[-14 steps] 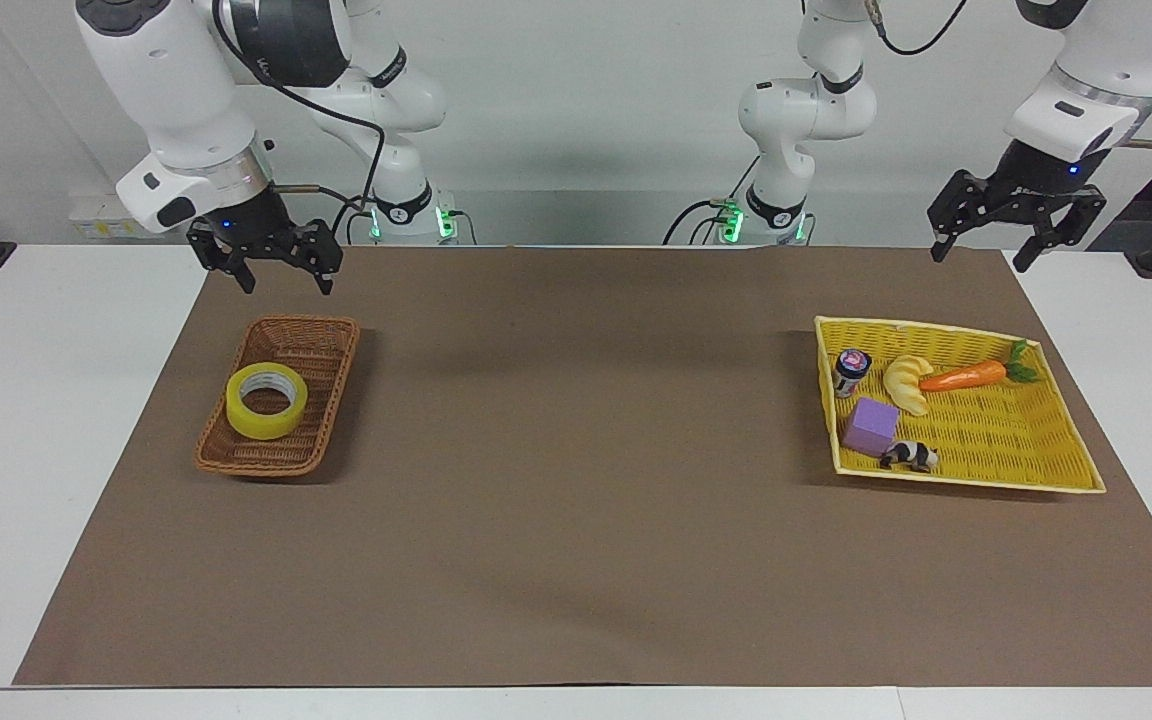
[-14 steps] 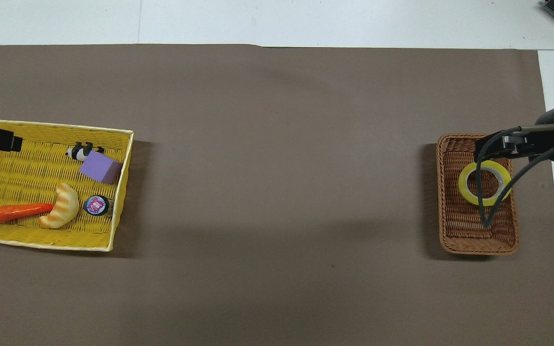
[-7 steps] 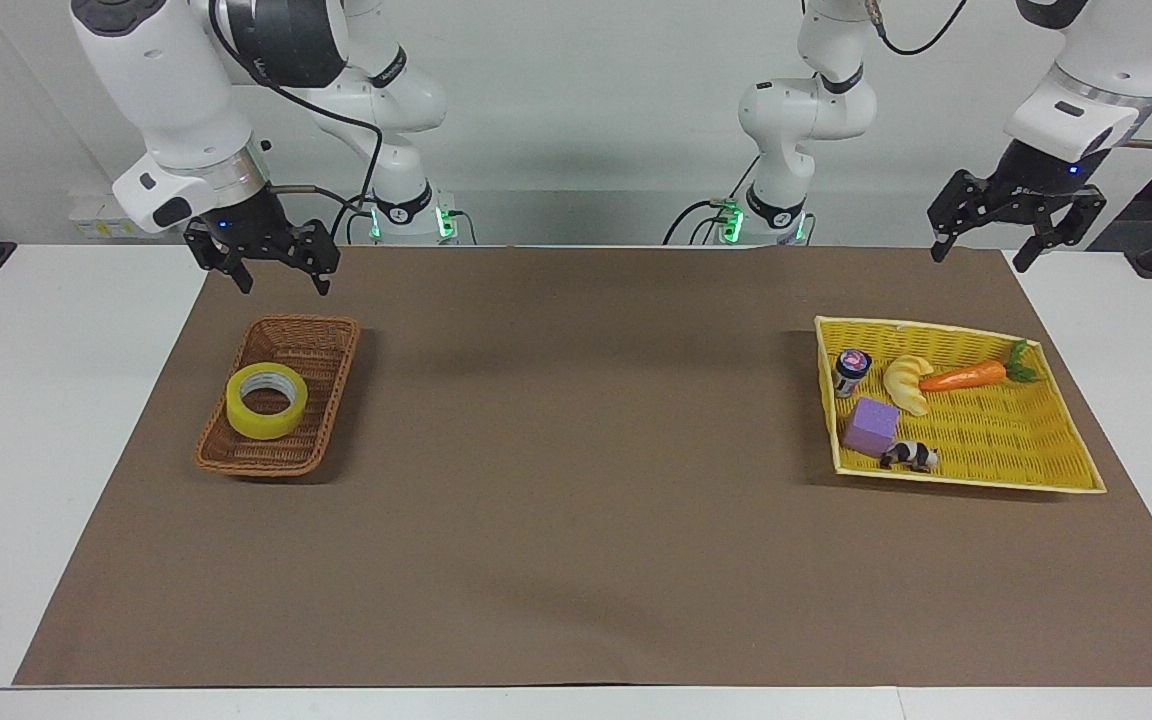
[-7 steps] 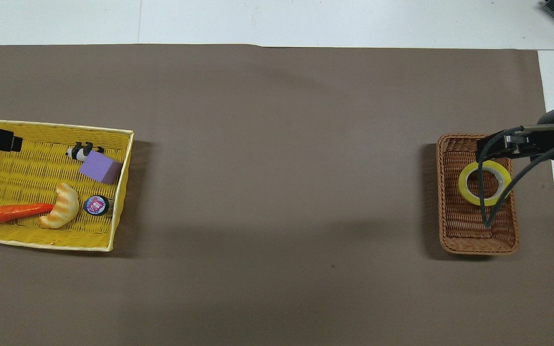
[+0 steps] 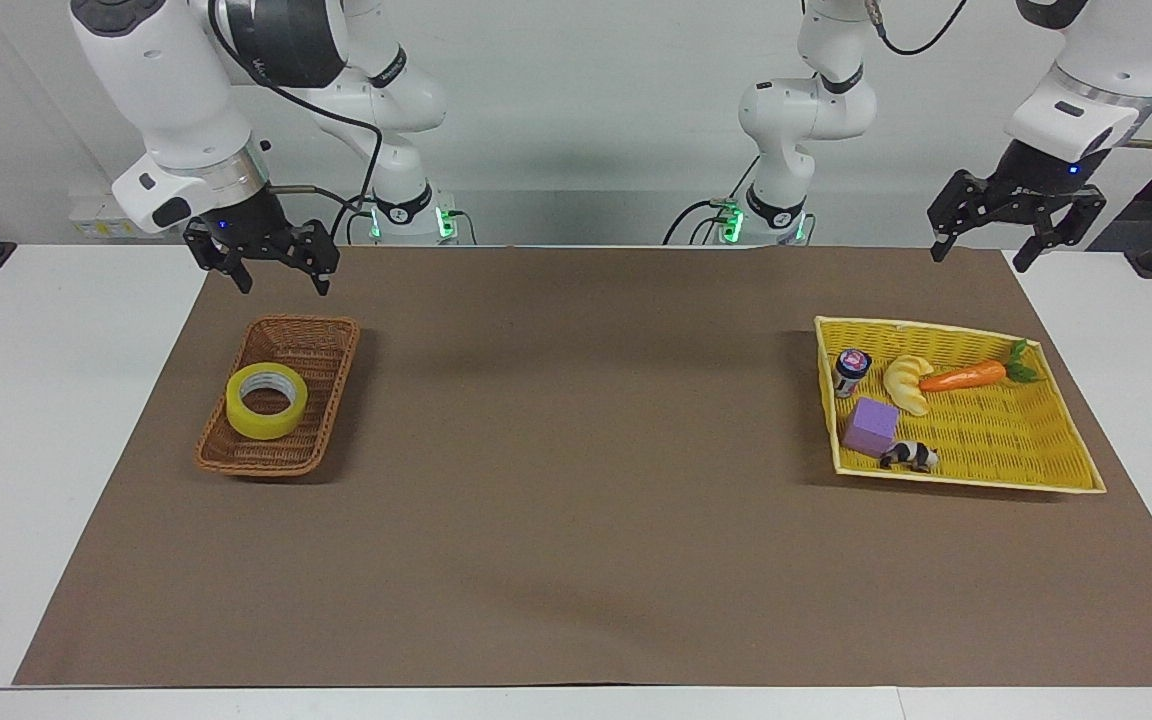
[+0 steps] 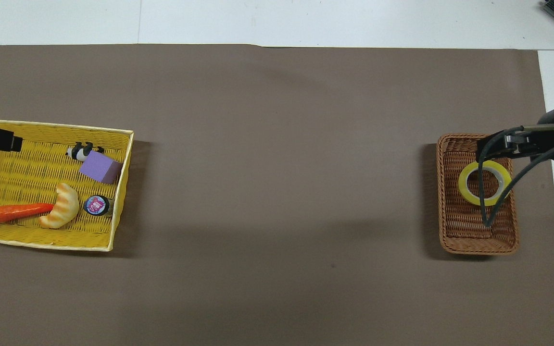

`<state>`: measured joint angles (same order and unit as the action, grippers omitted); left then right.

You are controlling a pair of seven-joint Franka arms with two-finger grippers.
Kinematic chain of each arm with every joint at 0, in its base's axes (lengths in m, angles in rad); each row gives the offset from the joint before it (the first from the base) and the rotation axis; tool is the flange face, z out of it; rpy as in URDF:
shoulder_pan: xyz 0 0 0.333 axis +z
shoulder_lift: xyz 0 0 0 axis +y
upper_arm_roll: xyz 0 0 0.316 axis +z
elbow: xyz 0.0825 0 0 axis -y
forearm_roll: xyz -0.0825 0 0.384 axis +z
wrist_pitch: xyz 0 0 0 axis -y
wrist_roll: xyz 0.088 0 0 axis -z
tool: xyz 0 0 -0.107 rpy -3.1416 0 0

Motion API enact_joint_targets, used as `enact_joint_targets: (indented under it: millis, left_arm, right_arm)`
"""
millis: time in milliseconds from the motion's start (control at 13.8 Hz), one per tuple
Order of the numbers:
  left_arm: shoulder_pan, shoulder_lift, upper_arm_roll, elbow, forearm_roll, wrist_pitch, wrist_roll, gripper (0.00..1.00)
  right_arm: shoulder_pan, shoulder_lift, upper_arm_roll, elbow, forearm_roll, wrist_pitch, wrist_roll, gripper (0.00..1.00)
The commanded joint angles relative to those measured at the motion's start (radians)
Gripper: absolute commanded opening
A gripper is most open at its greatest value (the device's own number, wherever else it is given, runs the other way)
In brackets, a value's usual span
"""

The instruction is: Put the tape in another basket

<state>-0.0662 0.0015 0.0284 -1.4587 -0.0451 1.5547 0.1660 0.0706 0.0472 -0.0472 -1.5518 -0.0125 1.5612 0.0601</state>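
Hanging with its fingers (image 5: 239, 277) spread apart and nothing between them, the right gripper (image 5: 281, 278) is seen raised over the mat (image 5: 576, 560), high up near the end of the basket (image 5: 236, 455) away from the robots. In the overhead view the gripper (image 6: 491, 144) covers the basket's (image 6: 450, 240) 1 o'clock corner. The tape (image 5: 267, 400) is laid flat in the middle of this brown basket, its hole turned straight up, so the axis of the ring is upright; the grey-white core is seen inside the yellow band. In the overhead view a black cable (image 6: 483, 192) is drawn across the tape (image 6: 464, 190).

The left gripper (image 5: 982, 250) is held waiting with its fingers (image 5: 938, 248) also spread and empty, high over the yellow tray (image 5: 1056, 482). The tray lies well apart from the basket, at the left arm's end of the table. In it are seen a carrot (image 5: 966, 376), a croissant (image 5: 904, 384), a small jar (image 5: 850, 371), a purple block (image 5: 871, 426) and a panda figure (image 5: 911, 457). Between the basket and the tray only bare mat is seen.
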Motion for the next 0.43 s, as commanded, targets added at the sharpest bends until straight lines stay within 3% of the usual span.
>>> enact_joint_targets:
  millis: [0,361]
  left_arm:
    - [0.002,-0.009,-0.004,0.004,0.016,-0.019,0.004,1.00]
    - [0.002,-0.009,-0.004,0.004,0.016,-0.019,0.004,1.00]
  right_arm:
    - [-0.012,0.011,0.000,0.018,0.025,-0.007,-0.022,1.00]
    - [-0.018,0.010,0.000,0.015,0.025,-0.007,-0.022,1.00]
